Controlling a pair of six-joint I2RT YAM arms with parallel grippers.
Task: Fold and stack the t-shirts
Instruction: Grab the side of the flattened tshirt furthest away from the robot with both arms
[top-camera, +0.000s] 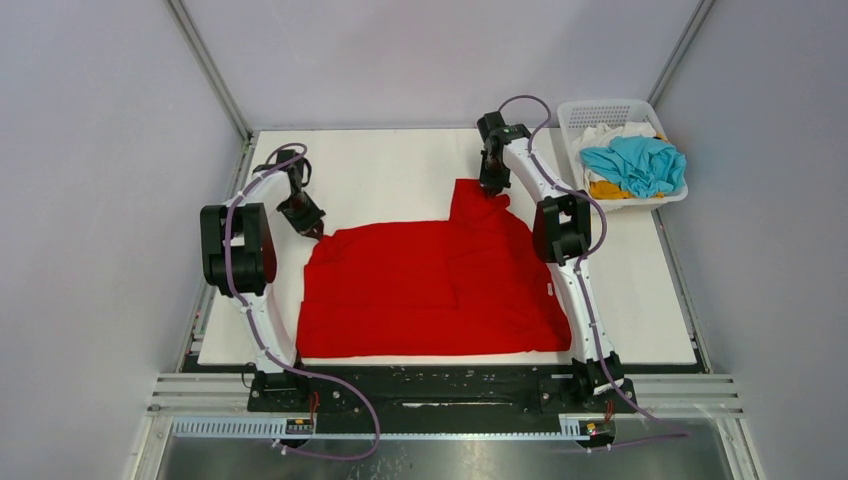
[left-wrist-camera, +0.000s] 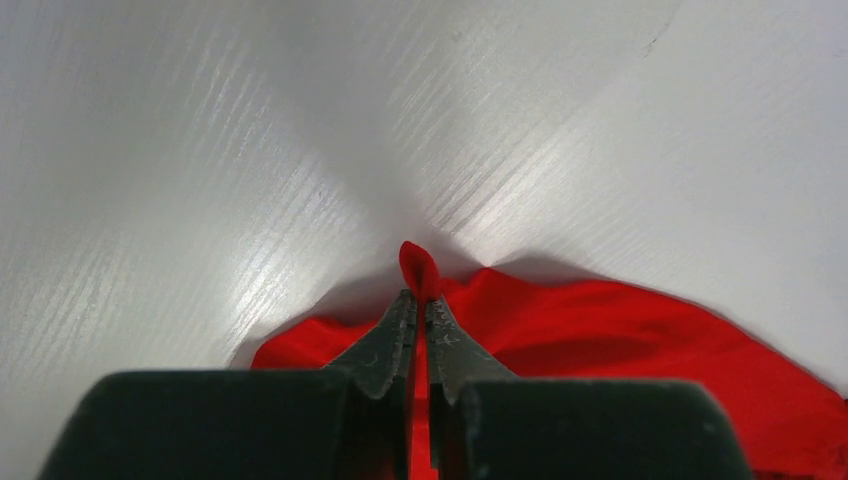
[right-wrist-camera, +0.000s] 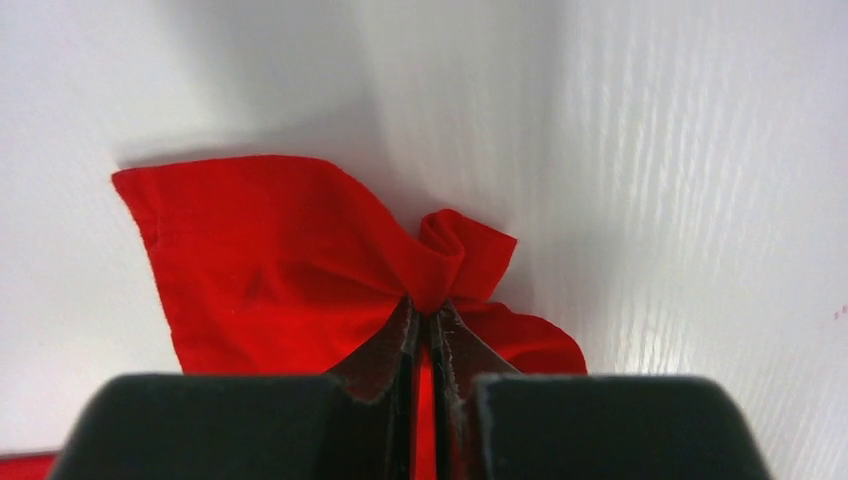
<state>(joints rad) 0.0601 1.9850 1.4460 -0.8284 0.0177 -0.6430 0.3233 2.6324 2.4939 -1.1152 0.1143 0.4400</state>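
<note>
A white table top (top-camera: 380, 170) w/ faint wood grain is seen. A red t-shirt (top-camera: 430, 285) is spread on it from ctr towards 6 o'clk, its near hem laid almost at the 6 o'clk edge. The cloth is wrinkled, w/ creases across the body. One sleeve is stretched out towards 12 o'clk, its tip bunched into a small fold. The corner at approx 10 o'clk is gathered into a narrow peak. A white perforated plastic basket (top-camera: 605, 104) is set at the 2 o'clk corner, apart from the shirt, part of it past the 3 o'clk edge.
</note>
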